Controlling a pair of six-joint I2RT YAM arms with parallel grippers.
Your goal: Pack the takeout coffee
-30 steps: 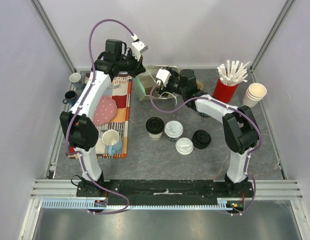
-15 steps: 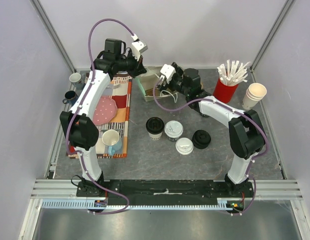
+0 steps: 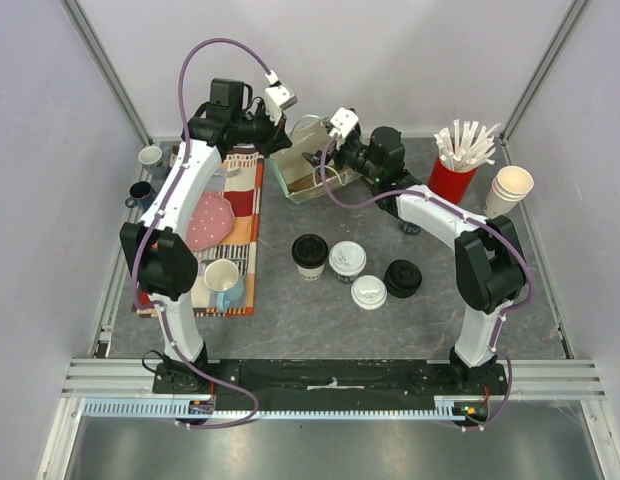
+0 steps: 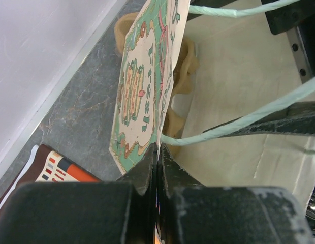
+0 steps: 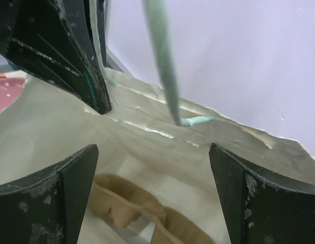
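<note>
A takeout coffee cup with a white sip lid stands mid-table, behind a loose white lid. A printed paper bag (image 3: 308, 172) lies open at the back. My left gripper (image 3: 276, 148) (image 4: 158, 152) is shut on the bag's (image 4: 142, 91) rim, next to a mint cord handle (image 4: 239, 122). My right gripper (image 3: 328, 158) (image 5: 152, 152) stands open at the bag's mouth with nothing between its fingers. A tan pulp cup carrier (image 5: 142, 213) (image 4: 184, 68) sits inside the bag.
A black-lidded cup (image 3: 310, 252) and a loose black lid (image 3: 402, 277) flank the white-lidded cup. A red cup of straws (image 3: 452, 178) and stacked paper cups (image 3: 510, 188) stand at the back right. A patterned mat (image 3: 245, 200) with a mug (image 3: 222, 280) lies to the left.
My right gripper has opened fully and moved up at the bag's mouth. The bag now gapes wider. The left gripper still holds the rim.
</note>
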